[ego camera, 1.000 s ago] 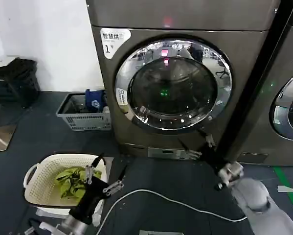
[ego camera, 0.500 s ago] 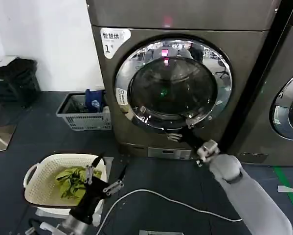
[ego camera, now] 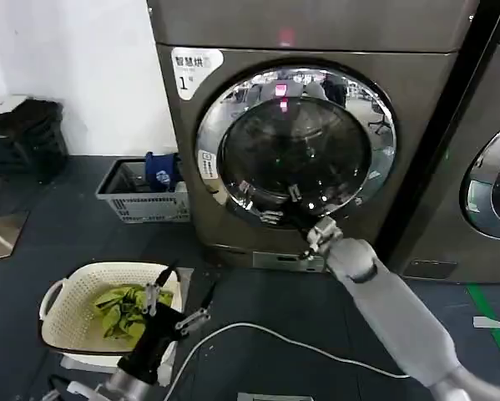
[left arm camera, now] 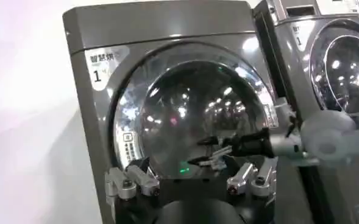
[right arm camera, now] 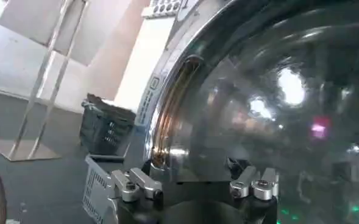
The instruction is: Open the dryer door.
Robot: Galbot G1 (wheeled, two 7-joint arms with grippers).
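Two claws in play. Right claw (ego camera: 283, 206) reaching up to the lower rim of the dryer door (ego camera: 295, 144), fingers spread apart with nothing between them, tips right at the chrome ring's bottom arc, just left of its lowest point. Grey right forearm slanting down from there toward the lower right of the head view. Dryer door shut flat against the bronze-grey machine (ego camera: 425, 92), wide chrome ring around dark tinted glass, white "1" label (ego camera: 193, 68) at the machine's upper left corner. From the right wrist, chrome ring and dark glass very close ahead (right arm camera: 270, 97), finger bases (right arm camera: 136, 184) parted at the frame's foot. From the left wrist, same door (left arm camera: 188, 115) seen from farther back, right claw (left arm camera: 206, 150) parted at the glass's lower part.

Left claw (ego camera: 181, 302) hanging low and open, empty, beside a cream laundry basket (ego camera: 53, 309) holding green cloth (ego camera: 126, 311) on the dark floor. Grey crate (ego camera: 141, 205) against the wall left of the machine. White cable (ego camera: 316, 347) trailing across the floor.
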